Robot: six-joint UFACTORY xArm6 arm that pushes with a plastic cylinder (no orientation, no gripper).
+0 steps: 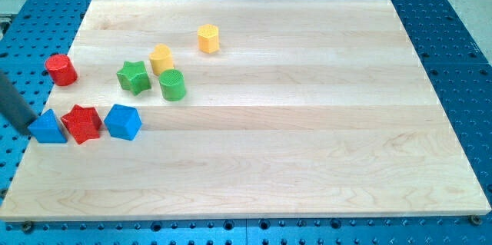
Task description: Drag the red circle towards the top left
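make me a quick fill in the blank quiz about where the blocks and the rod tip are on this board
1. The red circle sits near the view's ____ edge of the board.
2. My tip is next to the ____ triangle.
3. The red star lies between that triangle and the blue ____.
4. The green star lies to the view's left of the green ____.

Missing words: left; blue; cube; cylinder
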